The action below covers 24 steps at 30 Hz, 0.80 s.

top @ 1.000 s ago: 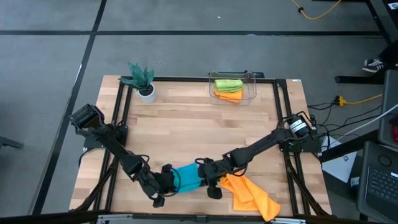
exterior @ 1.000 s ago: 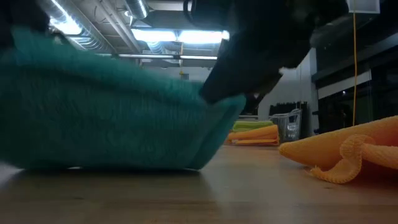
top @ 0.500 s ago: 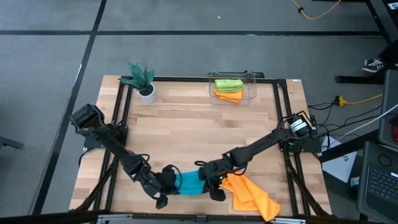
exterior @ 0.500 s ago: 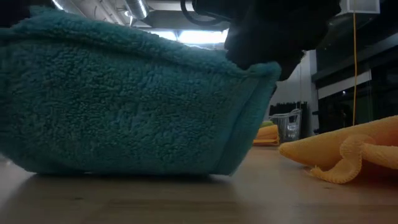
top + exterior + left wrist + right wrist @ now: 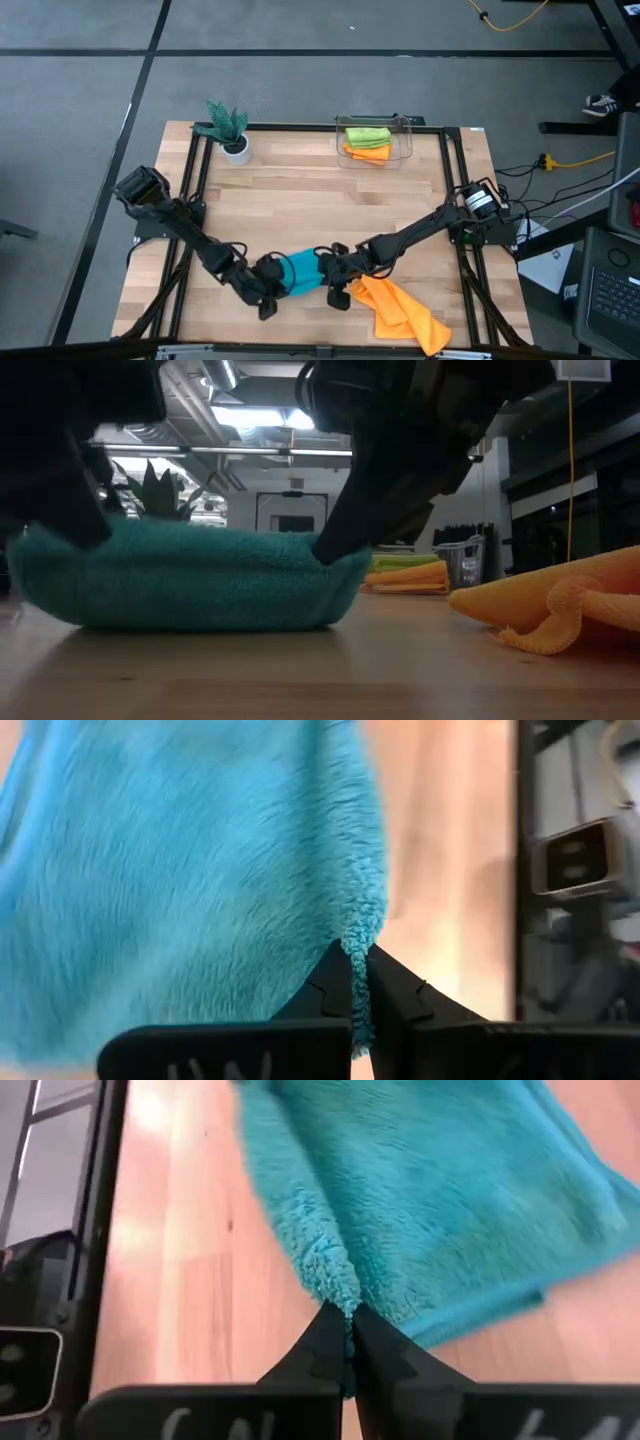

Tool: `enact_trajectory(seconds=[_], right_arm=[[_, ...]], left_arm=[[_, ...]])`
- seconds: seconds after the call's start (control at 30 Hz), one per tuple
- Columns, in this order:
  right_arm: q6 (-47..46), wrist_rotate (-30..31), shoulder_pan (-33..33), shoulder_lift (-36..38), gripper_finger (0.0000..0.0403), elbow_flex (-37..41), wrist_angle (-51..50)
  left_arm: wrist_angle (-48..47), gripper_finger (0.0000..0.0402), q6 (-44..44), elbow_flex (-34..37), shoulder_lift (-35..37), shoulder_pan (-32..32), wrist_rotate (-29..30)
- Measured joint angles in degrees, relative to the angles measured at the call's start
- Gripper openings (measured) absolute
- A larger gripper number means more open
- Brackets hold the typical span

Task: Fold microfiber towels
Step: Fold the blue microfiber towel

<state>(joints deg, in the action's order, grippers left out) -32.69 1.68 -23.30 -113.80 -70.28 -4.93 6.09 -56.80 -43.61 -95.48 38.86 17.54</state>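
The teal towel [image 5: 301, 273] hangs folded near the middle of the desk's front edge, a low, thick bundle held up by both hands (in the low view [image 5: 190, 575] it reads as a long soft pad with rounded ends). The left hand [image 5: 272, 283] is clenched on the towel's left end; its wrist view shows the two dark fingers [image 5: 335, 982] pinched together on the fuzzy hem [image 5: 358, 945]. The right hand [image 5: 328, 271] is clenched on the towel's right end in the same way, its fingers [image 5: 330, 1342] nipping a folded ridge of the cloth, with a second layer of teal beyond.

Just beside the right hand, toward the desk's front right corner, an orange towel [image 5: 404, 310] lies loose and crumpled, one corner running out to the front edge; in the low view [image 5: 560, 605] its rolled hem curls up off the wood. It is close to the teal towel, but I cannot tell whether the two touch.

At the desk's back edge, a little right of the middle, a clear plastic bin [image 5: 402, 138] holds a folded lime green towel [image 5: 366, 135] on top of a second folded orange towel [image 5: 368, 153]. Near the back left corner stands a small green plant [image 5: 226, 125] in a white pot. The desk [image 5: 300, 200] is pale wood in a black frame.
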Motion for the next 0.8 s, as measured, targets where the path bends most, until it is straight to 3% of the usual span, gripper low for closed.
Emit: enact_trajectory(seconds=[0.17, 0.27, 0.5, 0.63, 0.8], right_arm=[[1.69, -1.3, 0.02, 0.0, 0.0006, -0.04, 0.51], [1.52, -7.15, 0.07, 0.0, 0.0006, -0.07, 0.65], [-0.05, -19.96, -3.01, 0.03, 0.0006, -0.21, 4.33], [0.69, -17.32, -5.01, 0.13, 0.0008, -0.26, 6.29], [-1.87, -3.91, -5.08, 0.08, 0.0006, 0.02, 4.22]], left_arm=[[1.47, 0.0, -3.43, 2.73, 0.0, -0.39, 0.32], [3.89, 0.0, -4.58, 2.8, 0.0, -0.34, -1.82], [19.57, 0.0, -3.38, 2.8, 0.0, 0.49, -10.51], [19.28, 0.0, -0.12, 2.8, 0.0, 0.48, -10.2], [10.31, 0.0, -0.06, 2.88, 0.0, -1.14, -5.84]])
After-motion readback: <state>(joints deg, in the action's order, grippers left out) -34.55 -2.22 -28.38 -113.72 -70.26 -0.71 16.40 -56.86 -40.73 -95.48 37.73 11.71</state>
